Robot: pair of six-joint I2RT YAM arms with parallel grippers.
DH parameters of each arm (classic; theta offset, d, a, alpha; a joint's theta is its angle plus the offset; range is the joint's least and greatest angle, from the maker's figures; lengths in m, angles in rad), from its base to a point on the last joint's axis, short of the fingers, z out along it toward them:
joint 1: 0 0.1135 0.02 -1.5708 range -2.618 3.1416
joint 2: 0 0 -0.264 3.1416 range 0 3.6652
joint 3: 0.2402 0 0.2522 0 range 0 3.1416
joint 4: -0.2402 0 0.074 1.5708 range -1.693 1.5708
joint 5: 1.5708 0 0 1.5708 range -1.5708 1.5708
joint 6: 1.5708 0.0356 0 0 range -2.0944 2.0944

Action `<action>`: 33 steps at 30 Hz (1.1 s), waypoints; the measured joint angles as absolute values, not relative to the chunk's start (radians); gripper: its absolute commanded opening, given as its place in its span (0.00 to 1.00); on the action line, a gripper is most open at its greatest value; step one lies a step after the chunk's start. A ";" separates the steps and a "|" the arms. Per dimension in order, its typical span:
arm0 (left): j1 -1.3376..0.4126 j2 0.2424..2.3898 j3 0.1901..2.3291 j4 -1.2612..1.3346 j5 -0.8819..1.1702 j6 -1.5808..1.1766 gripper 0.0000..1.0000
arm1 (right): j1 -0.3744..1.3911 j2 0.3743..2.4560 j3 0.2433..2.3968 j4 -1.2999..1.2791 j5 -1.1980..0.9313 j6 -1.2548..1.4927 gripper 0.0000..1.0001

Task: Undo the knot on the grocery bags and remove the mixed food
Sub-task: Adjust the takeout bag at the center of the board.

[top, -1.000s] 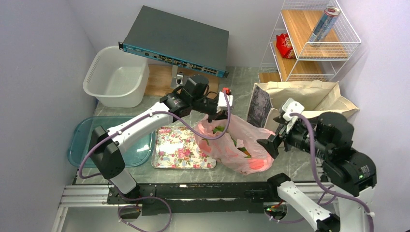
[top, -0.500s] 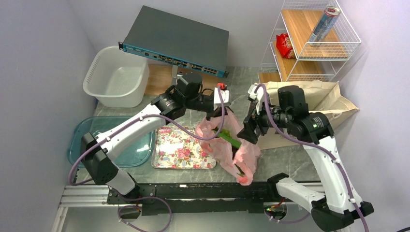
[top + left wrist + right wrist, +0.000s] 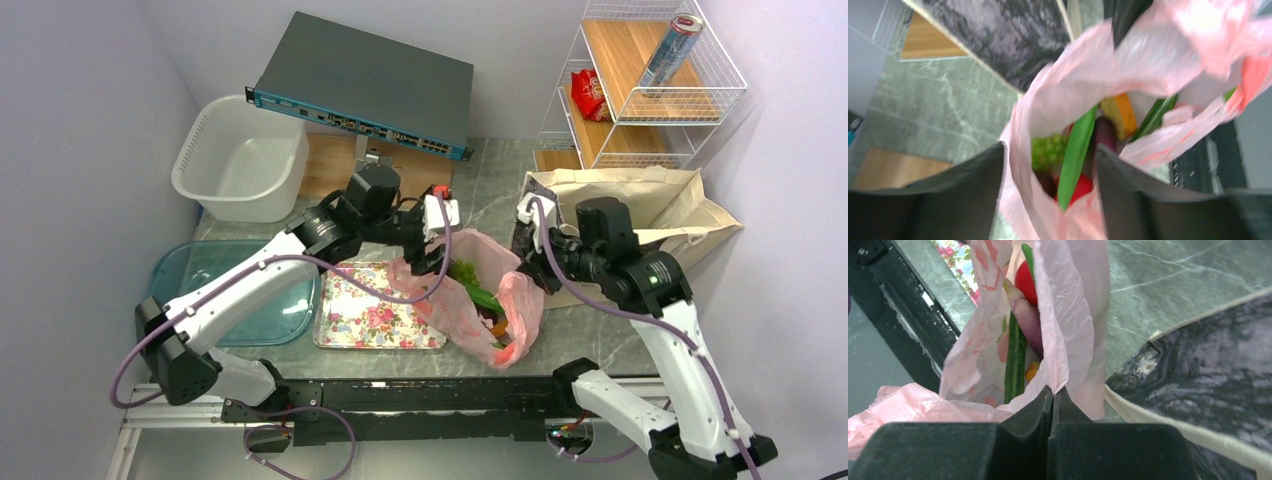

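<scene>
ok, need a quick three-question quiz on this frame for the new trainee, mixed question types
1. True or false: the pink bag is open at the top, with food showing inside.
2. The right jaws are shut on: A) the canvas tote, B) the pink bag's film, C) the floral tray.
3. Where is the silver can?
Key: 1 true; 2 B; 3 on the top shelf of the wire rack.
</scene>
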State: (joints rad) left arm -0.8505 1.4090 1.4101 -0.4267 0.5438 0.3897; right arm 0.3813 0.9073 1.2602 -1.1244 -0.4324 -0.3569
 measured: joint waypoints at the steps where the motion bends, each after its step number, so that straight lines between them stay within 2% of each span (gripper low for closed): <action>1: -0.850 1.387 1.387 -0.439 0.523 0.396 0.85 | 0.381 0.887 1.260 -1.124 -0.422 -0.348 0.00; 2: -0.850 1.372 1.364 -0.448 0.498 0.401 0.79 | 0.381 0.861 1.260 -1.120 -0.412 -0.334 0.00; 3: -0.850 1.367 1.350 -0.461 0.472 0.404 0.67 | 0.381 0.847 1.260 -1.116 -0.402 -0.322 0.00; 5: -0.850 1.394 1.353 -0.490 0.427 0.414 0.30 | 0.381 0.828 1.263 -1.106 -0.385 -0.299 0.00; 6: -0.850 1.419 1.365 -0.501 0.411 0.415 0.16 | 0.381 0.823 1.268 -1.099 -0.373 -0.289 0.00; 8: -0.850 1.502 1.436 -0.532 0.384 0.434 0.00 | 0.381 0.834 1.285 -1.076 -0.340 -0.273 0.00; 14: -0.841 1.705 1.721 -0.436 0.400 0.458 0.00 | 0.381 0.918 1.441 -1.061 -0.272 -0.245 0.00; 18: -0.837 1.674 1.727 -0.282 0.476 0.471 0.00 | 0.381 0.898 1.504 -1.071 -0.268 -0.229 0.00; 19: -0.836 1.650 1.696 -0.251 0.491 0.481 0.10 | 0.381 0.881 1.504 -1.074 -0.271 -0.223 0.00; 21: -0.830 1.599 1.621 -0.223 0.517 0.514 0.49 | 0.381 0.840 1.467 -1.072 -0.282 -0.213 0.00; 22: -0.827 1.575 1.584 -0.222 0.530 0.535 0.63 | 0.381 0.815 1.438 -1.073 -0.290 -0.212 0.00; 23: -0.820 1.547 1.537 -0.239 0.545 0.549 0.70 | 0.381 0.780 1.385 -1.071 -0.303 -0.212 0.00; 25: -0.807 1.516 1.495 -0.296 0.564 0.574 0.77 | 0.381 0.751 1.305 -1.079 -0.327 -0.218 0.00; 29: -0.789 1.407 1.424 -0.391 0.586 0.566 0.74 | 0.381 0.782 1.192 -1.096 -0.365 -0.242 0.00; 31: -0.798 1.317 1.382 -0.416 0.591 0.588 0.65 | 0.381 0.805 1.169 -1.097 -0.378 -0.256 0.00; 32: -0.814 1.256 1.355 -0.434 0.590 0.612 0.55 | 0.381 0.813 1.159 -1.098 -0.382 -0.262 0.00; 33: -0.834 1.203 1.335 -0.448 0.590 0.634 0.50 | 0.381 0.815 1.152 -1.098 -0.389 -0.266 0.00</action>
